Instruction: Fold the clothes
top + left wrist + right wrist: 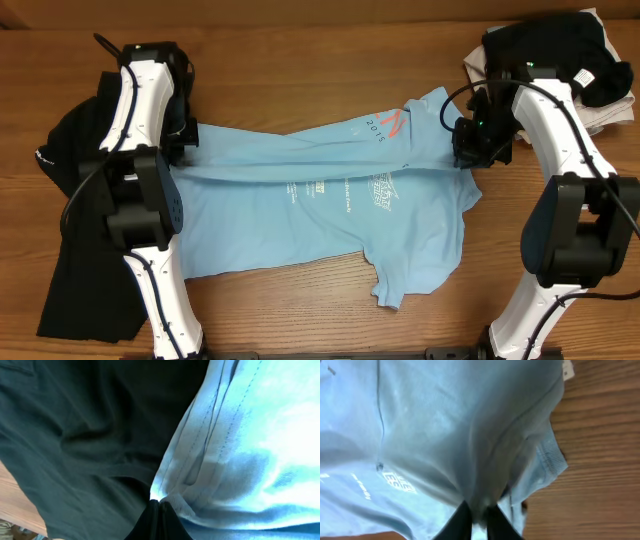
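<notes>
- T-shirt (pixel 330 215), light blue, lies spread across the middle of the wooden table (pixel 300 40), its loose lower part and one sleeve reaching toward the near edge.
- White lettering (pixel 340 190) runs across its middle, just nearer than a long fold line.
- That fold is drawn taut between the two grippers, one at each end.
- The left gripper (pixel 188 150) is clamped on the shirt's left end; its wrist view shows bunched blue cloth pinched between the dark fingers (pixel 157 515).
- The right gripper (pixel 465 150) pinches the right end, cloth gathered between its fingers (pixel 462 520); a corner of white cloth shows nearby.
- A black garment (pixel 70 200) lies under the left arm, beside the shirt.
- Farthest off, a pile of clothes (pixel 560 50) sits in the right corner.
</notes>
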Tool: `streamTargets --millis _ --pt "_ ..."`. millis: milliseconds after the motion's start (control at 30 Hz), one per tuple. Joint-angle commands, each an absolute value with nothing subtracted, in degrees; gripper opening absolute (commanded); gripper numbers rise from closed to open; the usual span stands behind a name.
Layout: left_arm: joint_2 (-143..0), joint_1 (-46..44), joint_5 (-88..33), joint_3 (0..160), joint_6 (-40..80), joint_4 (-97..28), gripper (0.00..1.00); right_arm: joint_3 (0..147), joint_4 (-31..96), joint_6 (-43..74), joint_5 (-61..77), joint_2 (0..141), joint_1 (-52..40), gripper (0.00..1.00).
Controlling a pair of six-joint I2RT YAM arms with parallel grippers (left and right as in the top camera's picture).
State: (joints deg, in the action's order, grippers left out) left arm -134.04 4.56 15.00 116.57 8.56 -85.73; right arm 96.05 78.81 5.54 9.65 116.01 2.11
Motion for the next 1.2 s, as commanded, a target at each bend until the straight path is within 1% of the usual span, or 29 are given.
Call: streamTargets --millis 0,33,133,267,367,400,567,800,900,967,1100,1167 --pt "-133.1 5.0 15.2 115.9 7.7 -85.3 0.04 96.3 78.0 4.3 9.0 115.7 2.0 0.19" --pt "-133.1 5.0 15.2 115.9 7.7 -85.1 0.04 96.8 76.9 3.9 9.0 115.7 2.1 0.20" --pt "-133.1 5.0 15.2 115.9 7.7 -84.2 0.04 100.1 73.3 4.0 9.2 115.7 2.6 0.27" --pt "-133.1 5.0 15.2 115.9 7.7 -83.4 0.05 103.4 63.6 2.7 9.2 115.7 2.6 0.45" --pt "-133.1 5.0 15.2 115.9 7.7 -82.0 0.04 103.1 55.4 1.1 9.2 116.3 2.2 0.55" --pt "-133.1 5.0 15.2 115.9 7.7 -81.5 0.04 103.1 53.3 0.4 9.2 116.8 2.0 0.56" --pt "-133.1 5.3 12.2 115.9 7.7 -78.7 0.04 103.1 44.7 -3.0 9.0 120.7 1.6 0.59" --pt "-133.1 5.3 3.7 115.9 8.0 -77.9 0.04 103.1 41.1 -3.0 9.0 124.9 1.6 0.57" --pt "-133.1 5.2 3.1 115.9 10.0 -80.5 0.04 103.1 40.8 -3.0 9.0 127.4 1.6 0.48" --pt "-133.1 5.2 3.1 115.9 9.9 -81.8 0.04 103.1 40.3 -3.0 9.0 129.2 1.6 0.44" --pt "-133.1 5.3 3.1 115.9 9.9 -82.5 0.04 103.1 39.2 -2.3 9.1 130.7 1.6 0.43" --pt "-133.1 5.3 3.1 115.9 9.9 -82.4 0.04 103.0 38.8 -1.7 9.1 131.0 1.6 0.39"
